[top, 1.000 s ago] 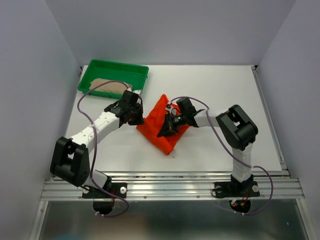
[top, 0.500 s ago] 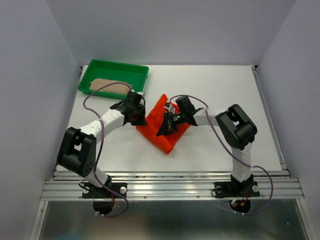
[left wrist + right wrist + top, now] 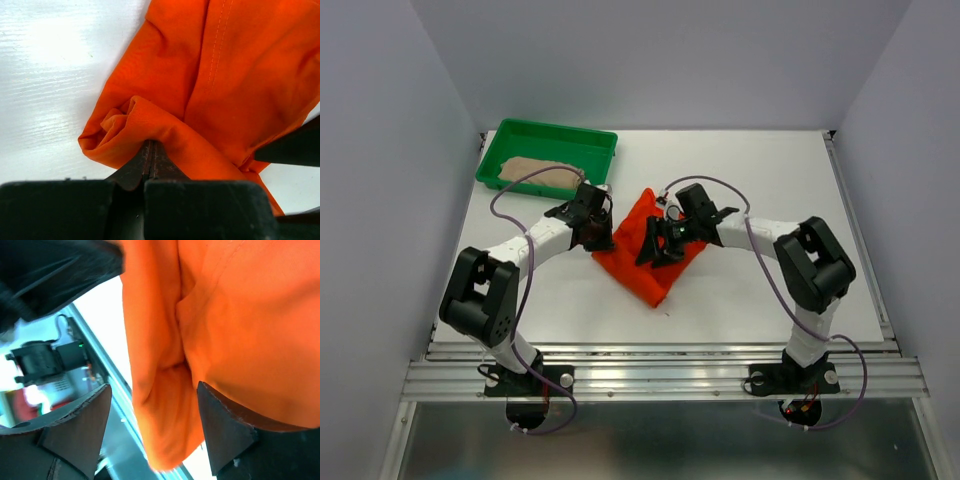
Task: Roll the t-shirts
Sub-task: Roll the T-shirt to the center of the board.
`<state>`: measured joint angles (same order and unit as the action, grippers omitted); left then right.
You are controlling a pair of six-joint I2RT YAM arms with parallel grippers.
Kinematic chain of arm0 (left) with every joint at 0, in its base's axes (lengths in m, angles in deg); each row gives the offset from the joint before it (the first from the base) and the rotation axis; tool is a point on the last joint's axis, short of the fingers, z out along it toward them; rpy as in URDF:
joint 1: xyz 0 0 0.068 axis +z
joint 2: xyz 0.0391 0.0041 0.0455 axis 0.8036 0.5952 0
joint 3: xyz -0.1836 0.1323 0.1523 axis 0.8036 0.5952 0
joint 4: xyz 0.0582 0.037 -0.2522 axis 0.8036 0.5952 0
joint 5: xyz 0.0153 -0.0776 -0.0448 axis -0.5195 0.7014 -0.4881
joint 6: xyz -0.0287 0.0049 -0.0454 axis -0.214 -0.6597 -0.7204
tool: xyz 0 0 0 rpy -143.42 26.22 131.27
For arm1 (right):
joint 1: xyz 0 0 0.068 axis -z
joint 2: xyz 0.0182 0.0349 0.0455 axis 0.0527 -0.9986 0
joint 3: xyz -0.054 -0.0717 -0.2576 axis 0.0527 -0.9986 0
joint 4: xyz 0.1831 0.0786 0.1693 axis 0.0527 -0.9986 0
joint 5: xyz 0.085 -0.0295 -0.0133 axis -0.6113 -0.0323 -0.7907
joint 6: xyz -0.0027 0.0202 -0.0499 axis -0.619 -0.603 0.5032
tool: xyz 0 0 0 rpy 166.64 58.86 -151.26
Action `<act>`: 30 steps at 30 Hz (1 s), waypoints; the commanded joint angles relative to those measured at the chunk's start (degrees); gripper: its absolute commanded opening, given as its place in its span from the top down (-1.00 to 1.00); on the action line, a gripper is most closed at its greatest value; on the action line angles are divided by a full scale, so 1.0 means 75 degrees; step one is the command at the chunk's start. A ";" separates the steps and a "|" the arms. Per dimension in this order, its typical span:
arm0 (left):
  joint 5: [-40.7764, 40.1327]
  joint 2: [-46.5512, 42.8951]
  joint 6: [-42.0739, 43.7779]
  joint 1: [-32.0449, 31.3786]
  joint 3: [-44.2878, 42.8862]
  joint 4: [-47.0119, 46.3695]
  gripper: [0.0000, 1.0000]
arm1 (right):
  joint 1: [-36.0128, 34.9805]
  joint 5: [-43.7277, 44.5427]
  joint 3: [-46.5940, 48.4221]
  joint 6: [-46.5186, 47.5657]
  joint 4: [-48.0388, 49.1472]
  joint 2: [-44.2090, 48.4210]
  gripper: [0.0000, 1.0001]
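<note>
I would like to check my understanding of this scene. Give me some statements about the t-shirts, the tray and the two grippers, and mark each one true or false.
1. The beige t-shirt lies in the green tray. True.
2. The right gripper is shut on the orange t-shirt. False: its jaws stand open, with the orange fabric in the gap between them.
3. The left gripper is shut on a fold of the orange t-shirt. True.
4. The orange t-shirt lies in the tray beside the beige one. False: it lies on the white table, between the two grippers.
</note>
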<state>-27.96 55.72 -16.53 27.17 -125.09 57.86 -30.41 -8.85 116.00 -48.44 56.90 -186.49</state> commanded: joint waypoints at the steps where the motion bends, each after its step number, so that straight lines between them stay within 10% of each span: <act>1: -0.0117 -0.0057 -0.0014 -0.0055 -0.0136 -0.0107 1.00 | -0.0218 0.1248 -0.0381 0.0911 -0.0620 0.1118 -0.53; 16: -0.0211 0.0083 0.0045 -0.0043 -0.0288 -0.0002 1.00 | -0.1764 0.3782 -0.1308 0.1651 -0.0843 0.2316 -0.77; 30: -0.0258 0.0189 0.0103 -0.0020 -0.0359 0.0057 1.00 | -0.2058 0.4099 -0.1179 0.1815 -0.0726 0.1764 -0.09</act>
<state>-29.05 56.97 -16.49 27.17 -125.62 57.95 -45.44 20.24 105.71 -35.68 50.26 -173.42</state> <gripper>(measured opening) 0.018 0.587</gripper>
